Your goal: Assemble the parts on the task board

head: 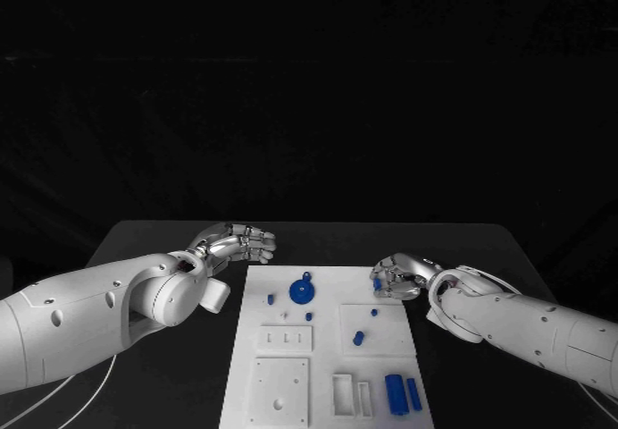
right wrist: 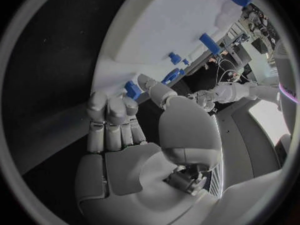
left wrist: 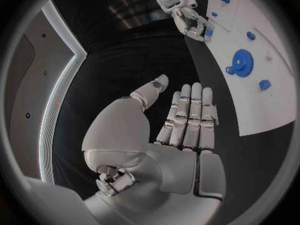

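The white task board (head: 258,332) lies in the middle of the black table. On its far part rests a blue gear (head: 303,290) (left wrist: 240,62), with small blue parts (head: 358,338) scattered round it. Two blue bars (head: 396,393) lie at its near right corner. My right hand (head: 402,277) (right wrist: 134,135) hovers over the board's far right edge, still part open, with a small blue part (right wrist: 132,90) (head: 380,285) between thumb and fingertips. My left hand (head: 238,243) (left wrist: 181,125) hangs over the bare table just beyond the board's far left corner, fingers stretched out and holding nothing.
Raised white blocks with slots and holes (head: 283,384) stand on the board's near half. Black table (head: 168,241) stretches to both sides of the board and behind it.
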